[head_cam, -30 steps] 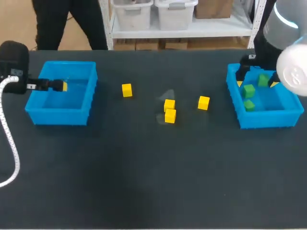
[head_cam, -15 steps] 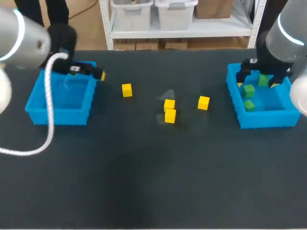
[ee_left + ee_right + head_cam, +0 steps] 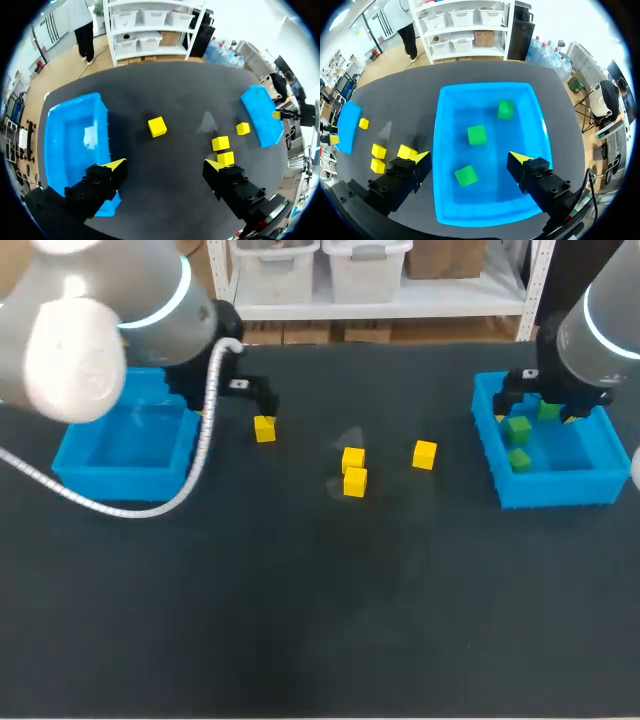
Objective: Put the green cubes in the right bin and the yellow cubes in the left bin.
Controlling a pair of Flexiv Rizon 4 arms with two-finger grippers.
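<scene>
Hovering at the left gripper (image 3: 165, 165) with fingers spread wide and nothing between them, above the dark table (image 3: 300, 620) just off the long side of the left bin (image 3: 65, 145). Just ahead of the tips and roughly centred between them: the nearest yellow cube (image 3: 157, 126), a little apart from the left bin and not touching it. Best to come straight down with the fingers wide, square them to 2 opposite flat faces, and close only once both tips sit below the cube's top edge, without nudging it sideways; probably an easy, rigid pick. After that, lift clear of the left bin's wall before carrying across, and release low inside. Farther from the left bin: a pair of yellow cubes (image 3: 220, 143), touching or nearly so, and beyond them 1 more yellow cube (image 3: 243, 128). By this reckoning, 4 to move and none in the left bin yet. Farthest from the left bin, at the opposite end of the table: the right bin (image 3: 485, 87), with 3 green cubes (image 3: 476, 135) lying apart on its floor and the right gripper (image 3: 470, 159) hanging above them, fingers likewise apart and empty.
</scene>
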